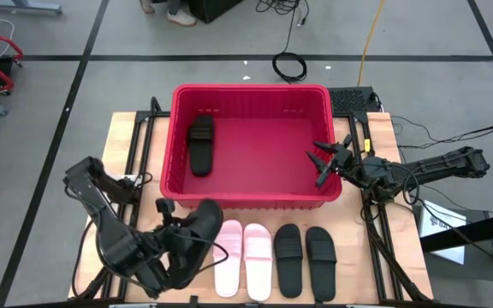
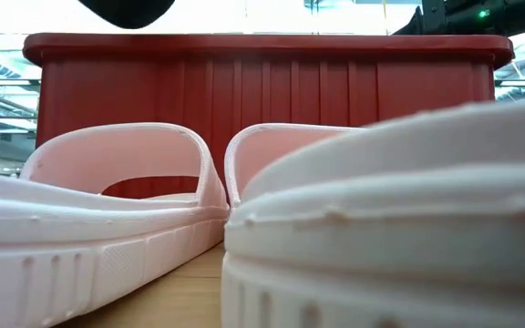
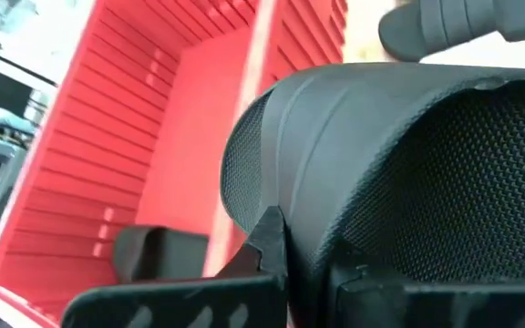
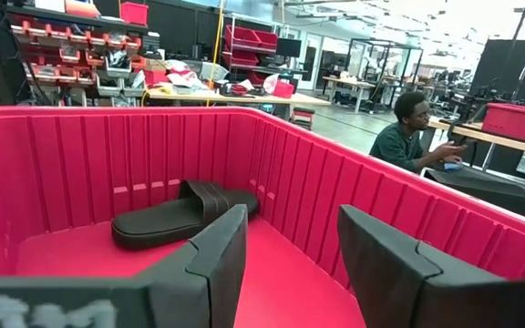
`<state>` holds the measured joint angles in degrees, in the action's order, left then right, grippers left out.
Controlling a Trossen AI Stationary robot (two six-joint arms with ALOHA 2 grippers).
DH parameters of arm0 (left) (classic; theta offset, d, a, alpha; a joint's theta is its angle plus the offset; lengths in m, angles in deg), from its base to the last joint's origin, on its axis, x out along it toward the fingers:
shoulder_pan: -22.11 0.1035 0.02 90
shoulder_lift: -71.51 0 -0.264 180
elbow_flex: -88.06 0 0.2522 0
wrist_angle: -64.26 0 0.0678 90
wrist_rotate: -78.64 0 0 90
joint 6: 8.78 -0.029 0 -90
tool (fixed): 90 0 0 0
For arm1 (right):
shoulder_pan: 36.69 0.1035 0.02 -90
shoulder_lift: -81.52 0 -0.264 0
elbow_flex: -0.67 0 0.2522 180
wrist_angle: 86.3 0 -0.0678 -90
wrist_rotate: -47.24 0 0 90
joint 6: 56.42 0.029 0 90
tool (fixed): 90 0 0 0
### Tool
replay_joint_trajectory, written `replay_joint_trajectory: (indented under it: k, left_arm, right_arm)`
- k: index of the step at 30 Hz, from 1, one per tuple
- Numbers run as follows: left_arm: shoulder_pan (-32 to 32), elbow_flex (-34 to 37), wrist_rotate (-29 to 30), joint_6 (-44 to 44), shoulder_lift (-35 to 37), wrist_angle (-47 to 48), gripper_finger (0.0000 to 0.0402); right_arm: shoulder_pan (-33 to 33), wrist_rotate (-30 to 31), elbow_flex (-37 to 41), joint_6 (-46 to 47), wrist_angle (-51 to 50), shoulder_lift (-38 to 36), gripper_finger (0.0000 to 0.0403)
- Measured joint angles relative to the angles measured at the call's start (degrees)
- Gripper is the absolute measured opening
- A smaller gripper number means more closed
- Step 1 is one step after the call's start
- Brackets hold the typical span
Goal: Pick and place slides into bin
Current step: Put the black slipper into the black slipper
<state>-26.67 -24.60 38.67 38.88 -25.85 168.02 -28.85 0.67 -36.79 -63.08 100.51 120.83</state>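
Lying nearest the front edge of the worktop [image 1: 127,128] are four slides in a row: two pale pink slides [image 1: 242,259] side by side, then two black slides [image 1: 305,260] just beside them toward the right. At the front left, the left claw [image 1: 178,244] grips a black slide [image 1: 202,224], lifted off the worktop, just short of the bin's near wall. Beyond stands the red bin [image 1: 251,198], with one black slide [image 1: 200,143] lying flat on its floor near the left wall. The right claw [image 1: 325,160] hangs over the bin's right rim, fingers spread and holding nothing. Far behind, a person [image 4: 408,134] sits at a desk.
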Motion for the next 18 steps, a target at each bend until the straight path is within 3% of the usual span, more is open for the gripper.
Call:
replay_joint_trajectory:
  k: [10,18]
  left_arm:
    - [2.33,0.00,6.61,-9.26,4.43,-0.04,0.0007]
    - [11.32,0.00,8.38,-21.92,5.80,0.11,0.0005]
  right_arm:
    - [0.00,0.01,-0.01,1.94,-1.70,0.22,0.0164]
    - [0.00,-0.01,-0.01,1.67,-1.63,0.22,0.0164]
